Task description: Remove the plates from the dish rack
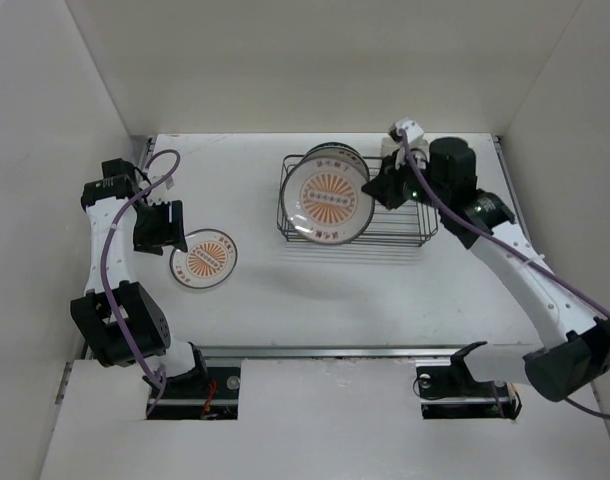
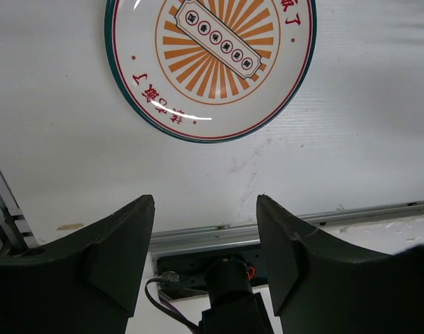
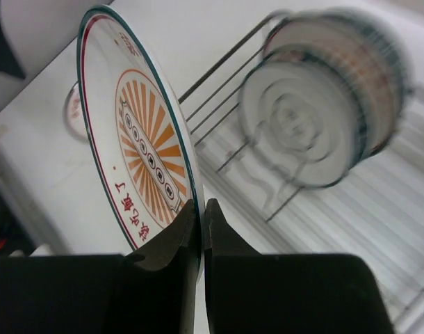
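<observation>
My right gripper [image 1: 377, 190] is shut on the rim of a white plate with an orange sunburst centre [image 1: 330, 197] and holds it tilted above the dark wire dish rack [image 1: 410, 236]. In the right wrist view that plate [image 3: 139, 149] is clamped edge-on between my gripper [image 3: 201, 209]. More plates [image 3: 323, 111] stand upright in the rack, also in the top view [image 1: 337, 154]. Another sunburst plate [image 1: 203, 260] lies flat on the table at the left, also in the left wrist view [image 2: 210, 62]. My left gripper [image 1: 168, 228] is open and empty just beside it, also in the left wrist view [image 2: 205, 209].
A small white caddy [image 1: 405, 133] is clipped to the rack's far edge. White walls enclose the table [image 1: 315, 300] on three sides. A metal rail [image 2: 281, 226] runs along the table's near edge.
</observation>
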Controlling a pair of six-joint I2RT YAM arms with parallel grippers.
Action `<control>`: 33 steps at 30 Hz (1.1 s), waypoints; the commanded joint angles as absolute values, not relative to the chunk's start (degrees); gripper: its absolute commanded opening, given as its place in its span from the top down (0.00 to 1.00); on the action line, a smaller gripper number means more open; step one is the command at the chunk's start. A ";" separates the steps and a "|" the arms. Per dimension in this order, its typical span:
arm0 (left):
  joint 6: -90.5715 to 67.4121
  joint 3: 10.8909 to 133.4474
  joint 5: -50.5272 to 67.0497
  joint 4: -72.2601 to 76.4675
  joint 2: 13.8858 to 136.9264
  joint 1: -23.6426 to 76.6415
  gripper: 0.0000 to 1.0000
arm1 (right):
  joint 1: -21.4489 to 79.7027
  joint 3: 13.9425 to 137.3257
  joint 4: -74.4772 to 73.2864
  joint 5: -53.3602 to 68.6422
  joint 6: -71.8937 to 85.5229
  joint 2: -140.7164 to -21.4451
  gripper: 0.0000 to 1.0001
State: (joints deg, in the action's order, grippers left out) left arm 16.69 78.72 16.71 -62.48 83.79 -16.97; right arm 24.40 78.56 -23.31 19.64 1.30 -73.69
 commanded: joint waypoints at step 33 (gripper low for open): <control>18.11 77.52 18.46 -64.51 80.60 -17.05 0.41 | 40.96 47.20 2.56 19.16 42.28 -91.33 0.62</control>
State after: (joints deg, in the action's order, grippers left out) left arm 17.15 77.47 17.58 -62.92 83.05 -16.97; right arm 40.53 46.11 2.15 20.27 41.54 -92.03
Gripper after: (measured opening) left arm 0.585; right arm 0.357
